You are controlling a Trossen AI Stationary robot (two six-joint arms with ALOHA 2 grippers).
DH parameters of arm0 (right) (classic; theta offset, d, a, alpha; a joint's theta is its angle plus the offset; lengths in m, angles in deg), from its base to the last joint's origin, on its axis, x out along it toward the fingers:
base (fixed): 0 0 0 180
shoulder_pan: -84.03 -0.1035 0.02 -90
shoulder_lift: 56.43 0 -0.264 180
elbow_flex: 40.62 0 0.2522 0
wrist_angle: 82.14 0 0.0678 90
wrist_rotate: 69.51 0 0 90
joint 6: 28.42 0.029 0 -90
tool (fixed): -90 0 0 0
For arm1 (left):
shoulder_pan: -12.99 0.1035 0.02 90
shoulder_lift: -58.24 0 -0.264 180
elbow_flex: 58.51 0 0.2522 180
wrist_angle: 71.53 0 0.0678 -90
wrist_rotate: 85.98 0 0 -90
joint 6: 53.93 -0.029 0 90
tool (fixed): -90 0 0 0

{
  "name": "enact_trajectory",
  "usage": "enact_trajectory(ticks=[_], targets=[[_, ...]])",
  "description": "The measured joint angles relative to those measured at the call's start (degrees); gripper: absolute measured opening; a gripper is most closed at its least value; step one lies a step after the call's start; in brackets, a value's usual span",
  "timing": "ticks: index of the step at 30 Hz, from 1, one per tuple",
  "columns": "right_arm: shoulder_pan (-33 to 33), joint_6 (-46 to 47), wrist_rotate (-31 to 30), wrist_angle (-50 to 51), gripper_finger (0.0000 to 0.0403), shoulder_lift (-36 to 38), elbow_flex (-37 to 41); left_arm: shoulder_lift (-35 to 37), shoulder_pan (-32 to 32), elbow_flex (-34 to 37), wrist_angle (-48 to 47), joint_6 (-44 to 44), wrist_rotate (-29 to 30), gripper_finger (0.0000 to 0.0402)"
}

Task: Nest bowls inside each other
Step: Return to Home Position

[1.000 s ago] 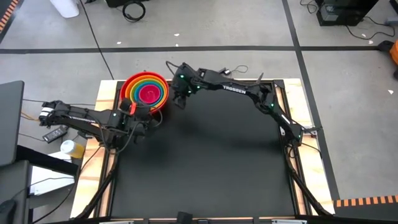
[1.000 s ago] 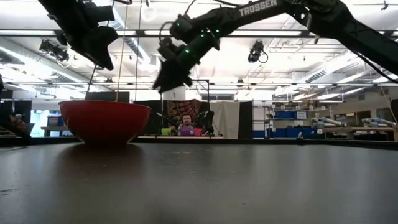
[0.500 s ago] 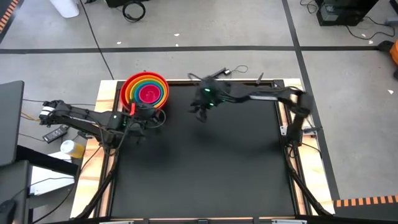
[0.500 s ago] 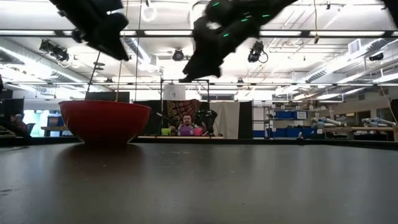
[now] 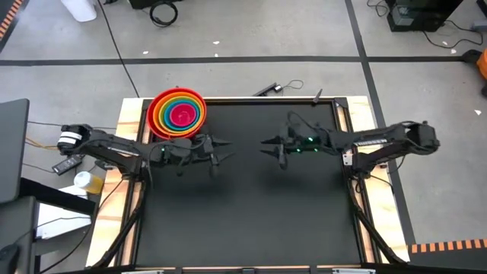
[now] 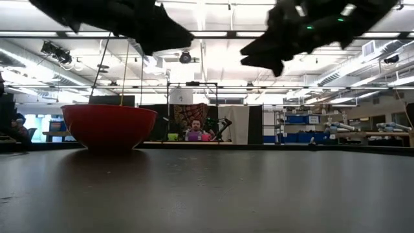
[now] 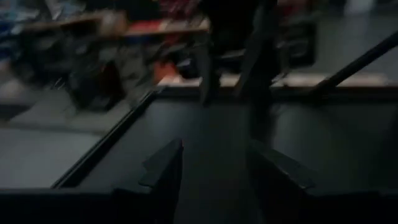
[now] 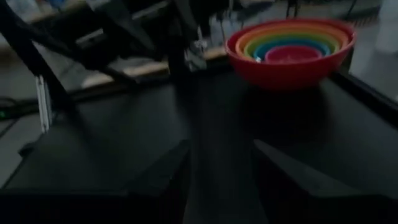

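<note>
The bowls [image 5: 179, 113] sit nested in one stack at the table's far left: red outermost, then orange, yellow-green and blue rings, with the pink one in the middle [image 8: 291, 51]. The red bowl [image 6: 108, 127] rests by its base on the black tabletop. My left gripper [image 5: 222, 149] hovers open above the table, just right of and nearer than the stack, pointing toward the right. My right gripper [image 5: 266, 143] hovers open over the table's middle, pointing left toward it. Both are empty [image 7: 214, 168] [image 8: 217, 163].
The black tabletop [image 5: 251, 213] stretches bare toward the near edge. Wooden frame rails [image 5: 131, 122] run along its sides. Small items lie off the table at the left [image 5: 84, 180]. A person [image 6: 192, 134] shows in the room far behind the table.
My right gripper has swung away from the stack, toward the table's right and near side, to a spot over the middle. My left gripper has moved right, away from the stack, and tipped from pointing down to nearly level. The bowls have stayed put.
</note>
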State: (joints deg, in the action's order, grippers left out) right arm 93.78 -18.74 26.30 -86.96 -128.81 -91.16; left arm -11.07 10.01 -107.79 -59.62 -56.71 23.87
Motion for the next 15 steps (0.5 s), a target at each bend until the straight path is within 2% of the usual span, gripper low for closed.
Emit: enact_trajectory(ticks=[3, 5, 13, 15], targets=[[-2.43, 0.9, -3.3, -6.3, 0.0173, 4.23, 6.46, -2.27, 0.28, 0.8, 6.32, -3.27, -2.35, 0.0181], [-3.47, 1.11, -3.66, -7.7, 0.0173, 7.23, 8.98, -1.26, 0.24, 0.8, 4.9, -5.52, -1.44, 0.0181], [-6.12, 0.46, 0.34, -1.45, 0.0173, 22.6, 10.81, 17.7, -0.21, 1.14, -8.1, -7.72, 0.0, 0.0181], [-6.65, -1.46, 0.34, 1.49, 0.0173, 27.22, 10.8, 22.75, -0.72, 3.17, -8.09, -8.52, -0.02, 0.0181]])
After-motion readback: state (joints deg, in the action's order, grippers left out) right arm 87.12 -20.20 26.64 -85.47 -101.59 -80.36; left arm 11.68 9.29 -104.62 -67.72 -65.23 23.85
